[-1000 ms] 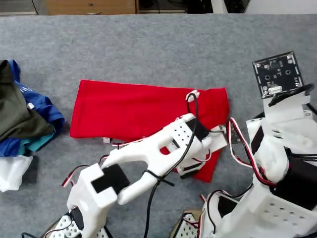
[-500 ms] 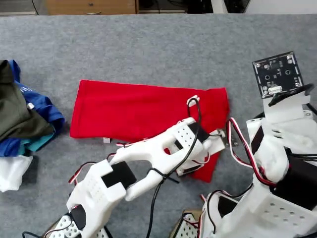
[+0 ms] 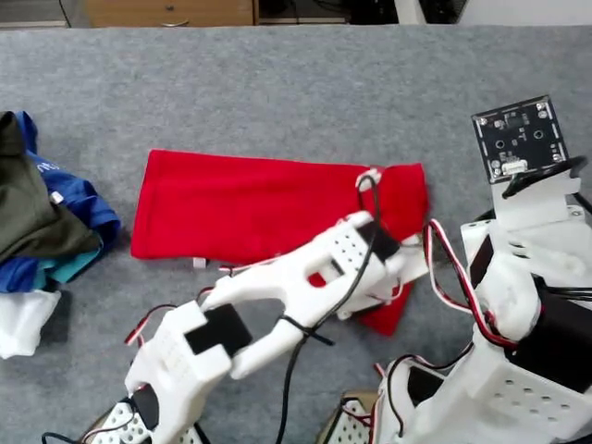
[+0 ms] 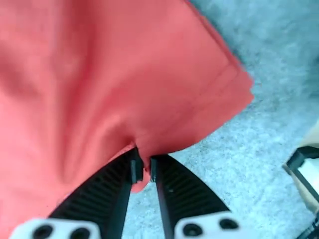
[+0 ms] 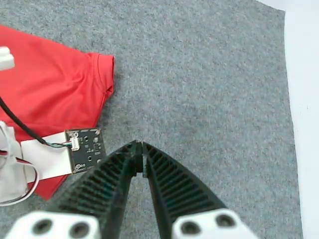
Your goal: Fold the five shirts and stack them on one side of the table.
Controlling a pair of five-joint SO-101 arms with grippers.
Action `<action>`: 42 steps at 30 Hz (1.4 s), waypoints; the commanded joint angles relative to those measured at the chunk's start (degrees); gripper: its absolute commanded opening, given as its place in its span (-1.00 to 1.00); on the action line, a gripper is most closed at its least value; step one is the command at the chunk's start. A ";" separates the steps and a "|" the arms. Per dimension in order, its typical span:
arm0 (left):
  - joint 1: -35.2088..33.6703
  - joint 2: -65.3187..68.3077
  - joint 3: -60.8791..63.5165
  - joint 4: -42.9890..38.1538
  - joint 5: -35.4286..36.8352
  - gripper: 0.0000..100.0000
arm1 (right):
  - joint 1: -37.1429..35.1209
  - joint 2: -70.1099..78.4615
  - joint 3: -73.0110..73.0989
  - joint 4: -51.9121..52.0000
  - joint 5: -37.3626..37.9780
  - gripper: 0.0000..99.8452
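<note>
In the high view the red shirt (image 3: 240,208) lies flat as a long band in the middle of the bench (image 3: 305,102), with the other shirts (image 3: 37,222) heaped at its left edge, so folding this one looks to be the step in hand. The left wrist view shows the left tool (image 4: 143,167) nearly closed, pinching the shirt's hem near a corner. The next move probably calls for lifting that end across the shirt (without dropping the thin cloth). In the right wrist view the right tool (image 5: 139,149) hangs over bare bench, tips pressed together on nothing.
</note>
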 commanded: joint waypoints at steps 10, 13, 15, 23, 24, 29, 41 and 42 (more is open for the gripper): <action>-9.23 -2.42 -12.04 -1.32 -0.35 -0.96 | 0.66 -0.57 -0.31 0.79 -0.18 -0.99; -11.43 0.40 -12.13 -4.22 -0.26 -0.96 | 0.66 -0.57 -0.31 0.79 -0.18 -0.99; -12.40 1.89 -12.13 -5.01 -0.26 -0.96 | 0.66 -0.57 -0.22 0.88 -0.18 -0.99; -13.80 2.86 -12.57 -5.01 -0.44 -0.96 | 0.40 -0.57 0.13 0.88 -0.18 -0.99; -14.07 3.30 -13.45 -5.01 -0.53 -0.96 | 0.40 -0.57 0.13 0.88 -0.18 -0.99; -16.35 3.47 -16.62 -5.01 -0.18 -0.84 | 0.48 -0.57 0.13 0.88 -0.18 -0.99; -18.73 7.16 -17.85 -7.74 -0.44 -0.67 | 0.40 -0.40 0.13 0.88 -0.18 -0.99; -19.34 8.40 -18.37 -8.09 -0.44 -0.67 | 0.40 -0.40 0.13 0.88 -0.18 -0.99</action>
